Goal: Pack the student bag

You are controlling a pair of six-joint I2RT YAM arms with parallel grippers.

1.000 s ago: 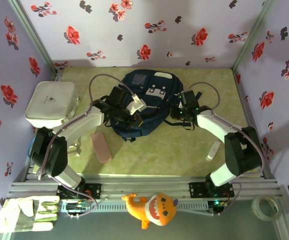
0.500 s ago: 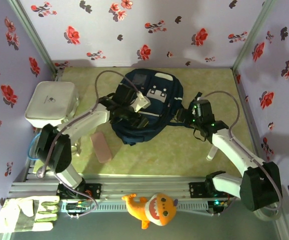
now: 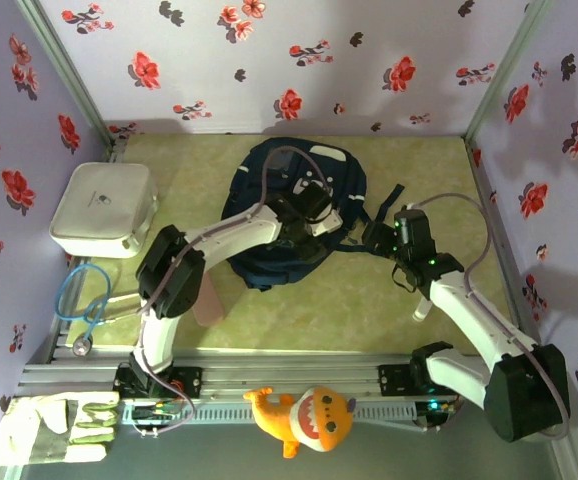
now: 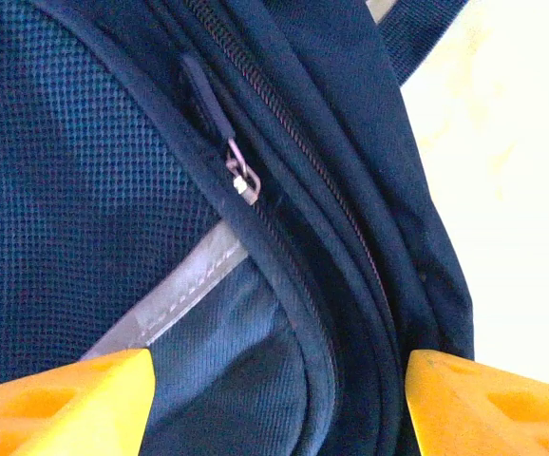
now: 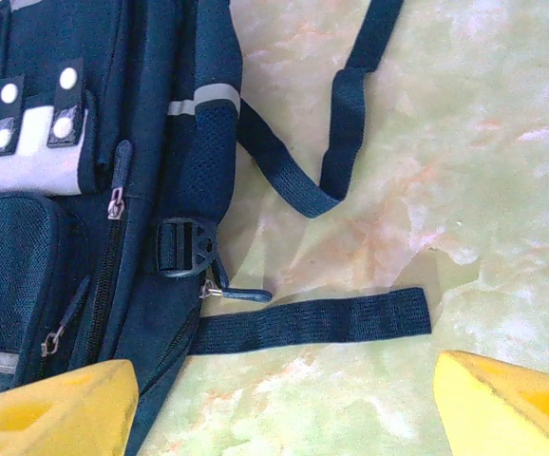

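You just let go w/ right: left fingers closing over the bag zip, right fingers spread, empty, by the strap at 3 o'clock. Bag's mid tabletop, twd 12. Zip looks shut, so prob. no packing yet.

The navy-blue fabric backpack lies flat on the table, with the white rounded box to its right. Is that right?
No: the white rounded box sits left of the navy-blue fabric backpack, not right, as the top external view shows.
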